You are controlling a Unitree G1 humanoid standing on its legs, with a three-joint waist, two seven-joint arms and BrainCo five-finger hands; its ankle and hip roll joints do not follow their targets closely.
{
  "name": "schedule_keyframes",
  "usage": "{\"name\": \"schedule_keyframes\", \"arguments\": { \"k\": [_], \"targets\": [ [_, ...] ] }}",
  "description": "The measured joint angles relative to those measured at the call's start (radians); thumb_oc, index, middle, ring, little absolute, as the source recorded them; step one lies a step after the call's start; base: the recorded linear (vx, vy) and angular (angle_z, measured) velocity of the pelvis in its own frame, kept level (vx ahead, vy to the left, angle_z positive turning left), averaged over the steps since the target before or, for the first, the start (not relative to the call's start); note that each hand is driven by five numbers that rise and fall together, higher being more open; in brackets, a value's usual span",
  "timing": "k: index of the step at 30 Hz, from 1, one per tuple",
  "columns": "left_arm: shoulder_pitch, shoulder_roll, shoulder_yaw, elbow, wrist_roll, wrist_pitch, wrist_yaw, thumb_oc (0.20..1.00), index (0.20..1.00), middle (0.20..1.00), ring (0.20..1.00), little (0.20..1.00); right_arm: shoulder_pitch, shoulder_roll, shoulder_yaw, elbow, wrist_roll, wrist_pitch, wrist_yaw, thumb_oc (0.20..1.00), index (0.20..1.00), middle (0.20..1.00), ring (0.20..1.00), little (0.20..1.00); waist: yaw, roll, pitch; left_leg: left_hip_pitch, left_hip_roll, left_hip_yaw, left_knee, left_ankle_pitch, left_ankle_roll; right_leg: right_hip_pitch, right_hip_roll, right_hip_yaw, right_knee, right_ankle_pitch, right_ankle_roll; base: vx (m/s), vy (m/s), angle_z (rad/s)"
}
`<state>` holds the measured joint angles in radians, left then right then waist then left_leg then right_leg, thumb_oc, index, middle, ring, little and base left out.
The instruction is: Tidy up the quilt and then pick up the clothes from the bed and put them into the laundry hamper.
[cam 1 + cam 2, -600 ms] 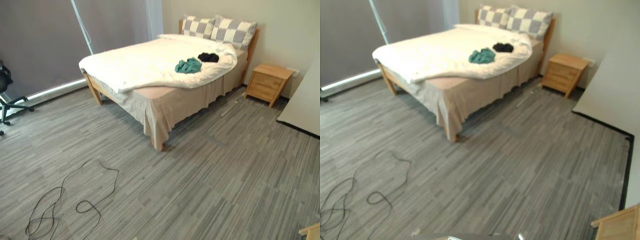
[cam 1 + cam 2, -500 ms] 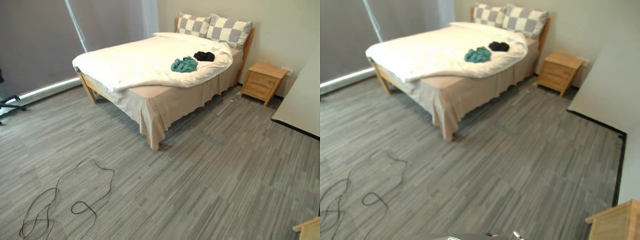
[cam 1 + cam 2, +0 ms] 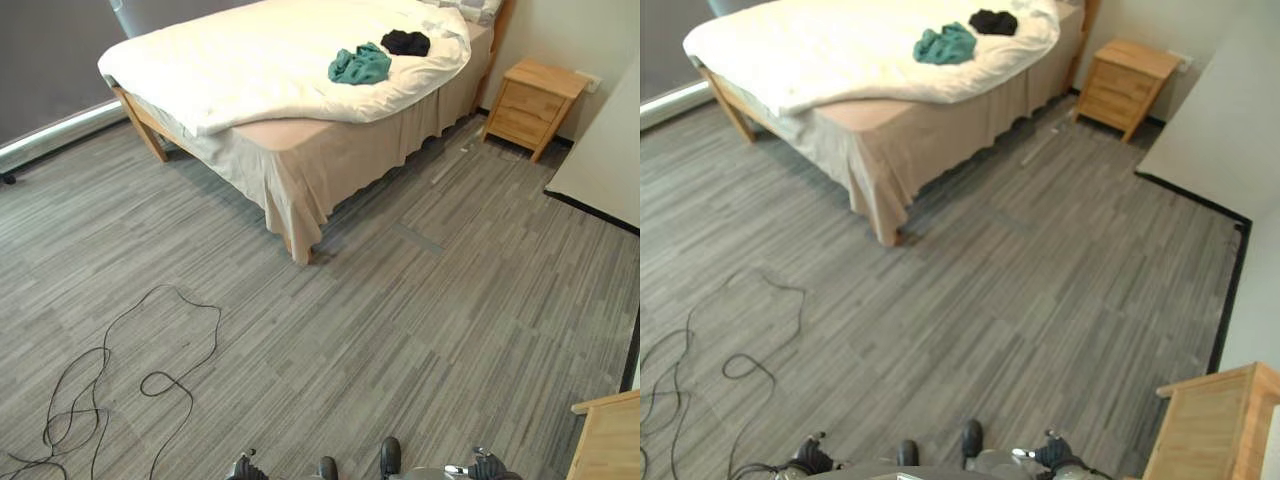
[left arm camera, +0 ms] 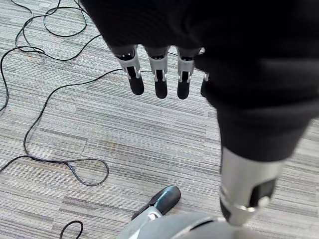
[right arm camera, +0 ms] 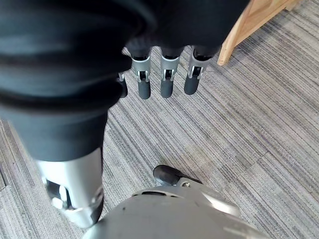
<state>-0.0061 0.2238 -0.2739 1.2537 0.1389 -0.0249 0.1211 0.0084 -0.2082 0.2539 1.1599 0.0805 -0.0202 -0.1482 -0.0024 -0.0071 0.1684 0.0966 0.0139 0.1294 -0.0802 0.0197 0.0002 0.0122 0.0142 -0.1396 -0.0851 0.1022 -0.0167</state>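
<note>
We see the left hand (image 4: pixel 158 79) hanging over the grey plank floor (image 3: pixel 400 330), its fingers (image 4: pixel 135 82) straight and relaxed, holding nothing. The right hand (image 5: pixel 167 79) also hangs over the floor, fingers (image 5: pixel 143 87) straight, loosely spread and empty, with a light wooden furniture edge (image 5: pixel 249 25) just past the fingertips. Both hands are well apart from the bed (image 3: pixel 300 170), which stands at the far side of the floor. On the bed the white quilt (image 3: pixel 250 60) lies rumpled and pulled askew, so the near corner of the mattress (image 3: pixel 290 135) is bare, with the beige bed skirt (image 3: pixel 330 185) hanging below it. Two pieces of clothing lie on the quilt toward the bed's right edge: a crumpled teal garment (image 3: pixel 360 65) and, just beyond it toward the head end, a black garment (image 3: pixel 406 42). The two are near each other; we cannot tell whether they touch. Neither hand is near the clothes or the quilt. A wooden nightstand (image 3: pixel 535 95) stands on the floor just beside the bed's right side at the head end. A light wooden piece of furniture (image 3: pixel 1210 425) sits at the near right of the floor, close to the right hand. A white wall stands at the far right.
</note>
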Motion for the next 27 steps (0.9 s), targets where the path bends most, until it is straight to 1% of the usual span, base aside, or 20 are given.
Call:
{"name": "schedule_keyframes", "arguments": {
  "k": [5,6,7,9,10,11,12,14,16,17,18,19,20,21,22,23,24,25,26,27],
  "targets": [
    [-0.044,0.001,0.003,0.001,-0.01,0.0,0.004,1.0,1.0,1.0,1.0,1.0,-0.079,-0.012,-0.002,0.078,-0.002,0.016,-0.002,1.0,1.0,1.0,1.0,1.0,0.006,-0.003,0.034,-0.038,0.001,0.026,-0.003,-0.001,0.013,-0.083,-0.003,0.006,0.081,0.015,0.003,-0.02,0.088,-0.17],
    [-0.072,0.0,0.007,0.006,-0.016,0.004,0.004,1.0,1.0,1.0,1.0,1.0,-0.102,-0.015,-0.004,0.076,-0.002,0.016,-0.002,1.0,1.0,1.0,1.0,1.0,0.005,0.003,0.053,-0.042,0.003,0.031,-0.006,-0.008,0.026,-0.137,0.0,0.001,0.171,0.017,0.007,0.2,0.143,-0.36],
    [-0.095,0.0,0.007,0.0,-0.023,0.004,0.008,1.0,1.0,1.0,1.0,1.0,-0.116,-0.022,-0.007,0.074,0.001,0.009,-0.003,1.0,1.0,1.0,1.0,1.0,-0.005,0.017,0.085,-0.039,0.018,0.042,-0.006,-0.01,0.035,-0.224,-0.008,-0.02,0.342,0.01,0.041,0.18,0.097,-0.29],
    [-0.119,0.004,-0.006,0.002,-0.037,0.003,0.013,1.0,1.0,1.0,1.0,1.0,-0.144,-0.036,-0.029,0.074,0.008,0.003,-0.009,1.0,1.0,1.0,1.0,1.0,-0.022,0.026,0.121,-0.024,0.02,0.045,-0.006,-0.022,0.04,-0.323,-0.037,-0.029,0.543,-0.034,0.109,0.34,-0.018,-0.03],
    [-0.13,0.005,-0.017,-0.001,-0.039,0.002,0.022,1.0,1.0,1.0,1.0,1.0,-0.131,-0.038,-0.031,0.073,0.008,0.008,-0.013,1.0,1.0,1.0,1.0,1.0,-0.044,0.017,0.124,-0.02,0.007,0.047,-0.006,-0.039,0.044,-0.394,-0.082,-0.029,0.618,-0.064,0.141,0.4,-0.085,0.06],
    [-0.138,0.005,-0.025,0.002,-0.039,0.0,0.026,1.0,1.0,1.0,1.0,1.0,-0.126,-0.036,-0.033,0.073,0.009,0.008,-0.013,1.0,1.0,1.0,1.0,1.0,-0.048,0.01,0.13,-0.015,0.001,0.047,-0.006,-0.04,0.042,-0.407,-0.099,-0.031,0.613,-0.065,0.14,0.46,-0.16,0.2],
    [-0.146,0.004,-0.044,0.023,-0.039,0.0,0.031,1.0,1.0,1.0,1.0,1.0,-0.112,-0.026,-0.04,0.075,0.01,0.011,-0.014,1.0,1.0,1.0,1.0,1.0,-0.053,0.005,0.13,-0.026,-0.007,0.043,-0.006,-0.043,0.04,-0.389,-0.14,-0.076,0.461,-0.07,0.134,0.39,-0.171,0.12],
    [-0.15,0.002,-0.041,0.023,-0.037,0.0,0.034,1.0,1.0,1.0,1.0,1.0,-0.083,-0.016,-0.049,0.076,0.019,0.012,-0.022,1.0,1.0,1.0,1.0,1.0,-0.066,-0.013,0.13,-0.024,-0.026,0.033,-0.005,-0.045,0.036,-0.366,-0.182,-0.108,0.244,-0.063,0.144,0.49,-0.225,0.16],
    [-0.151,0.001,-0.037,0.03,-0.032,0.003,0.032,1.0,1.0,1.0,1.0,1.0,-0.066,-0.015,-0.052,0.085,0.025,0.012,-0.02,1.0,1.0,1.0,1.0,1.0,-0.093,-0.024,0.132,-0.027,-0.04,0.015,0.0,-0.061,0.024,-0.341,-0.221,-0.121,0.082,-0.056,0.154,0.73,-0.291,0.41],
    [-0.169,0.003,-0.038,0.034,-0.004,0.002,0.035,1.0,1.0,1.0,1.0,1.0,-0.044,-0.017,-0.08,0.088,0.048,-0.005,-0.019,1.0,1.0,1.0,1.0,1.0,-0.117,-0.032,0.124,-0.045,-0.047,-0.009,0.008,-0.078,0.011,-0.353,-0.279,-0.126,0.022,-0.041,0.176,0.68,-0.209,0.53],
    [-0.17,0.006,-0.051,0.044,0.004,-0.001,0.035,1.0,1.0,1.0,1.0,1.0,-0.031,-0.015,-0.088,0.101,0.051,0.004,-0.018,1.0,1.0,1.0,1.0,1.0,-0.124,-0.021,0.129,-0.035,-0.036,-0.018,0.004,-0.086,0.008,-0.352,-0.279,-0.156,0.007,-0.036,0.174,0.73,-0.236,0.38],
    [-0.168,0.009,-0.062,0.048,0.017,-0.001,0.035,1.0,1.0,1.0,1.0,1.0,-0.032,-0.012,-0.087,0.124,0.052,0.006,-0.016,1.0,1.0,1.0,1.0,1.0,-0.135,-0.007,0.13,-0.015,-0.016,-0.017,0.0,-0.1,-0.01,-0.35,-0.273,-0.162,0.019,-0.034,0.175,0.64,-0.256,-0.03],
    [-0.132,0.006,-0.073,0.062,0.034,-0.001,0.035,1.0,1.0,1.0,1.0,1.0,-0.026,-0.012,-0.087,0.143,0.051,0.02,-0.008,1.0,1.0,1.0,1.0,1.0,-0.137,0.026,0.126,0.04,0.042,-0.01,0.0,-0.135,-0.038,-0.303,-0.238,-0.194,0.088,-0.038,0.166,0.83,-0.425,-0.17],
    [-0.1,0.006,-0.075,0.067,0.036,-0.009,0.035,1.0,1.0,1.0,1.0,1.0,-0.018,-0.012,-0.086,0.159,0.051,0.028,-0.005,1.0,1.0,1.0,1.0,1.0,-0.139,0.053,0.116,0.062,0.107,0.008,0.087,-0.179,-0.079,-0.262,-0.192,-0.203,0.122,-0.031,0.137,0.62,-0.351,-0.08],
    [-0.08,0.006,-0.063,0.059,0.038,-0.01,0.036,1.0,1.0,1.0,1.0,1.0,-0.007,-0.011,-0.085,0.149,0.05,0.025,-0.003,1.0,1.0,1.0,1.0,1.0,-0.137,0.055,0.114,0.038,0.135,0.004,0.215,-0.187,-0.102,-0.221,-0.163,-0.209,0.121,-0.001,0.121,0.56,-0.399,0.0],
    [-0.073,0.007,-0.05,0.05,0.038,-0.016,0.038,1.0,1.0,1.0,1.0,1.0,-0.022,-0.008,-0.08,0.155,0.047,0.023,-0.002,1.0,1.0,1.0,1.0,1.0,-0.129,0.053,0.113,-0.059,0.172,-0.006,0.458,-0.187,-0.123,-0.186,-0.131,-0.215,0.113,-0.014,0.105,0.41,-0.304,-0.03],
    [-0.073,0.007,-0.03,0.039,0.028,-0.026,0.062,1.0,1.0,1.0,1.0,1.0,-0.019,-0.018,-0.065,0.156,0.046,0.022,-0.003,1.0,1.0,1.0,1.0,1.0,-0.105,0.053,0.096,-0.158,0.213,-0.018,0.66,-0.135,-0.133,-0.163,-0.106,-0.209,0.1,-0.015,0.077,0.74,-0.453,-0.37],
    [-0.067,0.013,-0.006,0.008,0.026,-0.016,0.058,1.0,1.0,1.0,1.0,1.0,-0.048,-0.048,-0.029,0.132,0.04,0.026,-0.004,1.0,1.0,1.0,1.0,1.0,-0.067,0.074,0.081,-0.246,0.24,-0.13,0.857,0.019,-0.141,-0.117,-0.04,-0.198,0.093,-0.035,0.016,0.55,-0.295,-0.59],
    [-0.059,0.018,-0.002,-0.009,0.022,-0.015,0.057,1.0,1.0,1.0,1.0,1.0,-0.066,-0.065,-0.015,0.123,0.039,0.025,-0.007,1.0,1.0,1.0,1.0,1.0,-0.058,0.063,0.079,-0.301,0.233,-0.185,0.964,0.156,-0.124,-0.095,-0.026,-0.188,0.088,-0.027,-0.032,0.5,-0.166,-0.6],
    [-0.066,0.016,-0.003,-0.021,0.011,-0.013,0.063,1.0,1.0,1.0,1.0,1.0,-0.107,-0.067,-0.002,0.114,0.037,0.025,-0.013,1.0,1.0,1.0,1.0,1.0,-0.032,0.055,0.08,-0.381,0.216,-0.216,1.073,0.236,-0.131,-0.072,-0.021,-0.178,0.081,-0.054,-0.069,0.38,0.022,-0.56]
  ]
}}
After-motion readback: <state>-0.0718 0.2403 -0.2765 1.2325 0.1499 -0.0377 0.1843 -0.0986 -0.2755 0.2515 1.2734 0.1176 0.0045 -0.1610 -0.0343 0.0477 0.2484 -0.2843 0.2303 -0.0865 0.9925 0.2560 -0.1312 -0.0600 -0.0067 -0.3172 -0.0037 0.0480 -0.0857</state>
